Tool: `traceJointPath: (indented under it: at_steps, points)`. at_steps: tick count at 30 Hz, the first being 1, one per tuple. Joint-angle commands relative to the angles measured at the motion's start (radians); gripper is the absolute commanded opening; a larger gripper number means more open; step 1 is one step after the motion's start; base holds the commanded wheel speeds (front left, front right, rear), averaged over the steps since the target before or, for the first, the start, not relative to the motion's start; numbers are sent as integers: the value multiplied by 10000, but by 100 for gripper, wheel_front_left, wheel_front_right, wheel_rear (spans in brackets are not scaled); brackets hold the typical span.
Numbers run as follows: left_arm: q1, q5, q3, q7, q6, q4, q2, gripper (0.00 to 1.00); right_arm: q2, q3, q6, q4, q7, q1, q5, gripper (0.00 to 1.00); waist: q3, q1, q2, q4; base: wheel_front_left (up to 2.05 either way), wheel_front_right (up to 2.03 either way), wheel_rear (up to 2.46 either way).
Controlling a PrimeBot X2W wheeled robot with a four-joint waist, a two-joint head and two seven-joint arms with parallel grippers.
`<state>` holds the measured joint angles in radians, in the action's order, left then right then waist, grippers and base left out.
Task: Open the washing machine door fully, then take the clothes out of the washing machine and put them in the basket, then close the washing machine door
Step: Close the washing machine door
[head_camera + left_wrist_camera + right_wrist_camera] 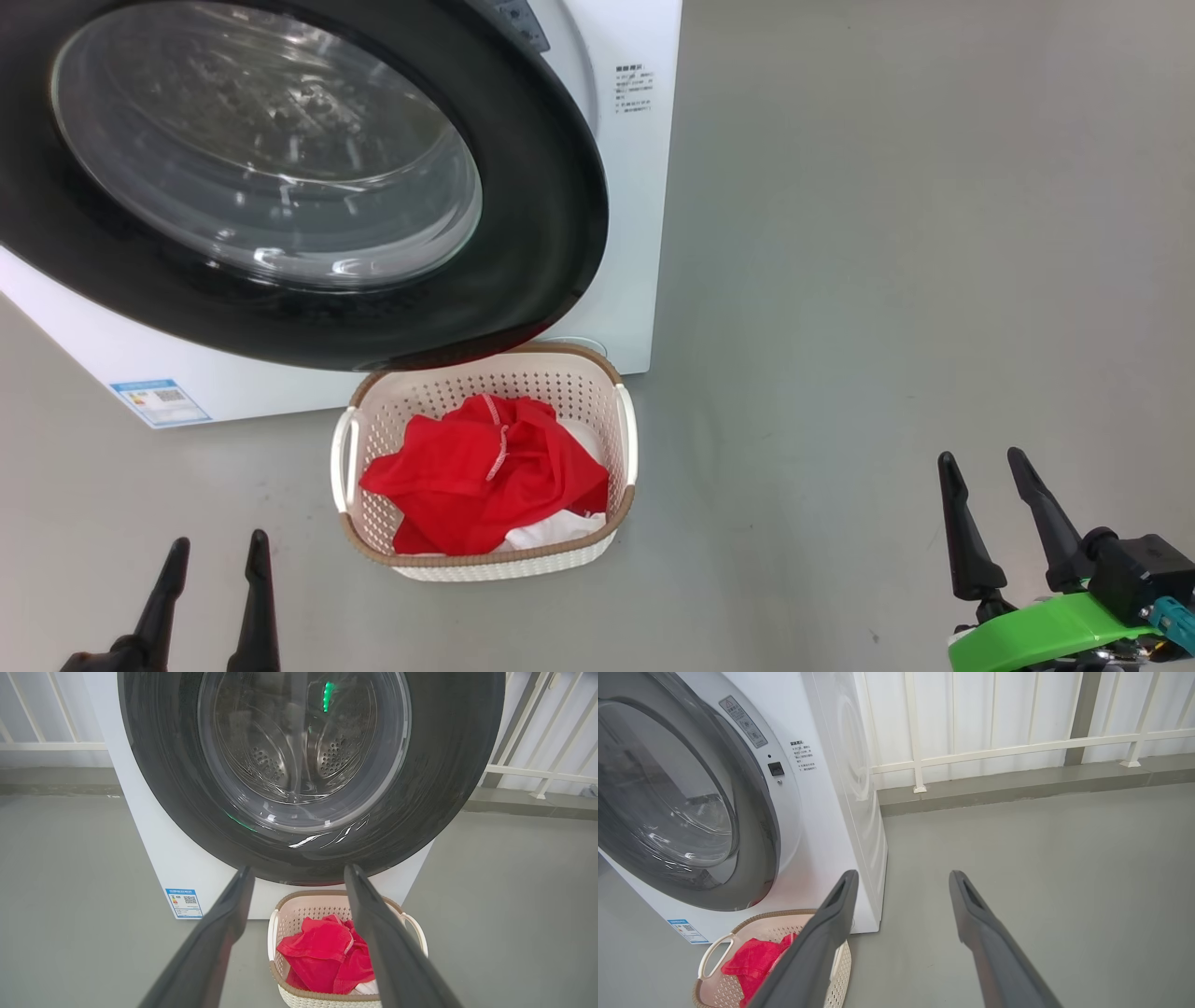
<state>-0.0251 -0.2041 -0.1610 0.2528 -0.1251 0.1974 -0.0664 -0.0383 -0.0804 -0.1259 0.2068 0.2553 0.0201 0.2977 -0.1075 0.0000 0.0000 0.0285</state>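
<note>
Head view: washing machine door [551, 215] fills upper left of frame, black rim sitting over the drum mouth. It stands partly open, not latched. Steel drum shows thru the glass bowl. Washing machine [644, 233] white body shows right of the door & below it, w/ blue label [159, 401] low on its front at left of frame. Basket [569, 392] stands on grey floor [887, 280] at btm centre, just under the door's lower rim & close up to the machine front. Clothes [476, 476] lie bunched inside the basket, red on top w/ white bits toward the near & right side. L gripper [217, 541] at btm left, fingers spread wide, holding nothing, left of basket & apart from it. R gripper [982, 455] at btm right, also wide, empty, well apart from basket, over bare floor. R wrist view: white railing [911, 728] runs across top of frame, right of the machine.
</note>
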Motion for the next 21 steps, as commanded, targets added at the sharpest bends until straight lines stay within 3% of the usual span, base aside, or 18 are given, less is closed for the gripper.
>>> traceJointPath:
  at_steps: [1, 5, 8, 21]
  points:
    - [67, -43, -368, 89, -56, -224, -110, 100, -120, 229, -48, -258, 65, -28, -26, 100, 9, 0, 0, -4, 0, 0, 0]
    - [58, -57, -416, 89, -56, -246, -87, 100, -120, 252, -48, -246, 65, -30, -4, 100, 47, 0, 0, -36, 0, 0, 0]
    - [103, -75, -361, 89, -56, -235, -73, 100, -120, 359, -48, -220, 65, -77, 51, 1, 35, 0, 0, -127, 0, 0, 0]
    - [378, -344, 327, 89, -56, -282, 107, 100, -308, 1362, -48, 66, 65, -1274, 58, 0, -328, 0, 0, -1204, 0, 0, 0]
